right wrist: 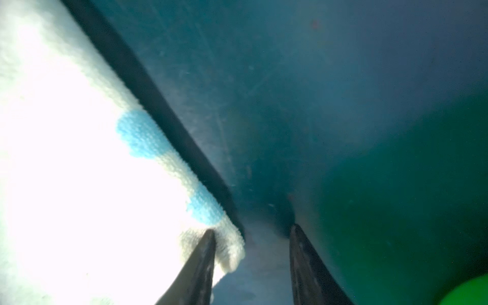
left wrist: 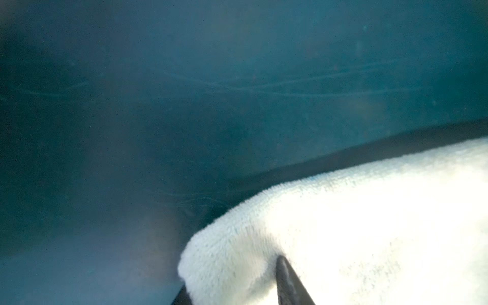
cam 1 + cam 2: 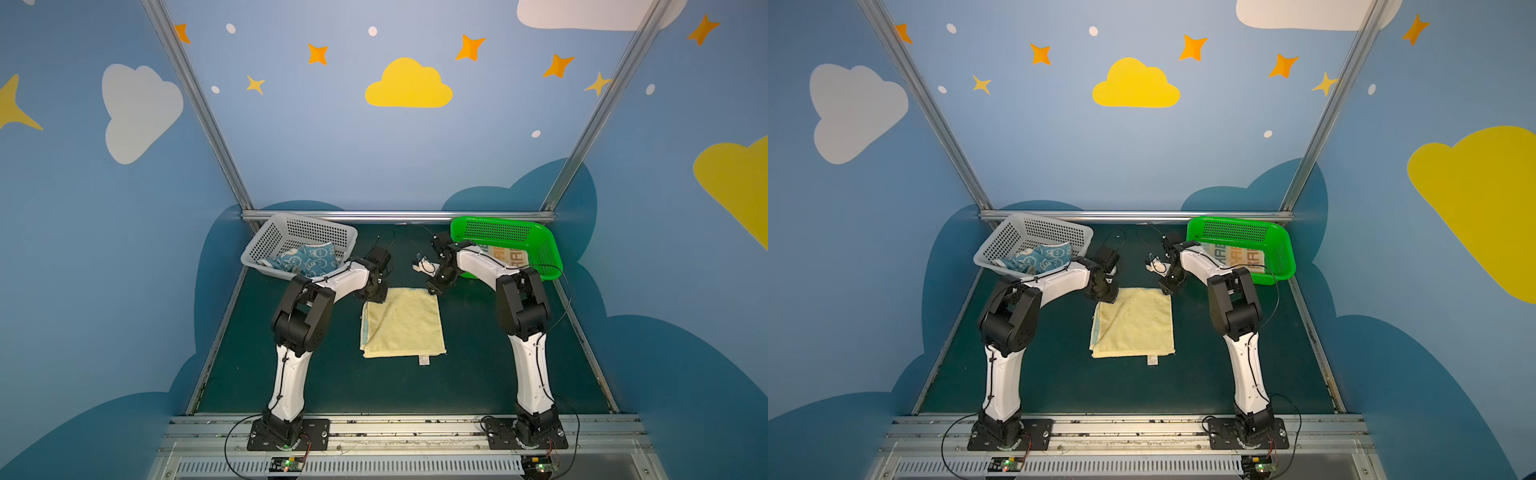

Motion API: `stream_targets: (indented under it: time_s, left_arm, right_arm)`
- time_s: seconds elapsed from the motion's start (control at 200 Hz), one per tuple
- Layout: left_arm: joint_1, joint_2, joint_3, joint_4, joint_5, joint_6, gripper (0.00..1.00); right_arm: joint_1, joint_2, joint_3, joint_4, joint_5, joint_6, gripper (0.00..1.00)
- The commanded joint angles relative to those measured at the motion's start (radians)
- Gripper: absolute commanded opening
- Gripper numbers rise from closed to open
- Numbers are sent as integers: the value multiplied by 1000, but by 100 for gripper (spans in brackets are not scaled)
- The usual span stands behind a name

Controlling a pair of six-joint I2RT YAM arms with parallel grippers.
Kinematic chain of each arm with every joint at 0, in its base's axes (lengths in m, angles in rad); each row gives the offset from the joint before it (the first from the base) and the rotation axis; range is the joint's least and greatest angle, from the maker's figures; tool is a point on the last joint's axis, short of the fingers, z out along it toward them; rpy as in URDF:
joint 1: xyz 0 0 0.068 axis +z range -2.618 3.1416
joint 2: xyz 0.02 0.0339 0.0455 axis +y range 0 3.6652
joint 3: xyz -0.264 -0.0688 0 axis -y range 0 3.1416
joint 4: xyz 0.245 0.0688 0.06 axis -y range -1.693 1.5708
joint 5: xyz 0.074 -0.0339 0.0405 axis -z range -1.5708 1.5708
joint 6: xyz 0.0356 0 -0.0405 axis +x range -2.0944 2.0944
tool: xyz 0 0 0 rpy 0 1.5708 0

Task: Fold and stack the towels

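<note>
- Room: blue walls painted with clouds and stars are closing in on 3 sides of the pale yellow towel. A frame rail is running across beyond its far edge.
- Surface: a dark green mat is lying under the towel, showing scuffs in both wrist views.
- Arms: the left arm is bending in from the towel's left, the right arm from its right.
- Baskets: a white basket is sitting beyond the towel's far-left corner, holding the crumpled blue rabbit towel. The left arm is crossing in front of its near rim.
- A green basket is sitting beyond the far-right corner, holding the striped towel. The right arm is hiding part of it.
- Pale yellow towel: lying folded and flat, a teal border showing along its left edge, a small white tag sticking out at its near edge.
- Left gripper: at the far-left corner, fingers straddling it, 1 pressing into the pile. Cannot tell whether it is clamping.
- Right gripper: at the far-right corner, fingers apart, 1 touching the corner, 1 over bare mat.
</note>
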Motion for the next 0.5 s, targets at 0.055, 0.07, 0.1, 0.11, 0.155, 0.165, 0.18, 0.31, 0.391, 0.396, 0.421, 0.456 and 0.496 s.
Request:
stream_targets:
  time_s: [0.055, 0.07, 0.1, 0.11, 0.155, 0.165, 0.18, 0.31, 0.391, 0.396, 0.421, 0.456, 0.496]
  left_arm:
    - [6, 42, -11, -9, 19, -3, 27]
    - [7, 42, -12, -8, 20, -3, 26]
    - [6, 42, -14, -7, 20, -3, 24]
    - [7, 41, -14, -7, 20, -3, 23]
    - [6, 42, -16, -4, 20, -2, 21]
    - [7, 42, -16, -3, 20, -2, 20]
    - [6, 41, -17, -3, 21, -2, 19]
    - [14, 36, -20, 5, 17, 3, 5]
    - [20, 18, -30, 25, 7, 11, 4]
    - [20, 17, -31, 27, 6, 12, 4]
    - [22, 6, -37, 35, 2, 16, 4]
    - [24, -11, -46, 51, -3, 23, 4]
    - [22, -33, -62, 73, -10, 31, 4]
  right_arm:
    - [29, 39, 18, -68, -22, -22, 29]
    - [30, 40, 20, -71, -22, -21, 27]
    - [31, 42, 21, -76, -19, -19, 22]
    - [31, 43, 21, -78, -19, -18, 20]
    - [32, 43, 20, -85, -20, -16, 11]
    - [32, 44, 20, -85, -20, -15, 9]
    - [33, 43, 20, -87, -18, -13, 6]
    - [30, 35, 16, -82, 6, 8, 0]
    - [18, 16, 9, -64, 31, 28, 0]
    - [17, 15, 9, -63, 32, 29, 0]
    - [12, 6, 7, -57, 34, 35, 0]
    - [1, -9, 1, -44, 32, 47, 0]
    - [-8, -30, -11, -26, 24, 55, 0]
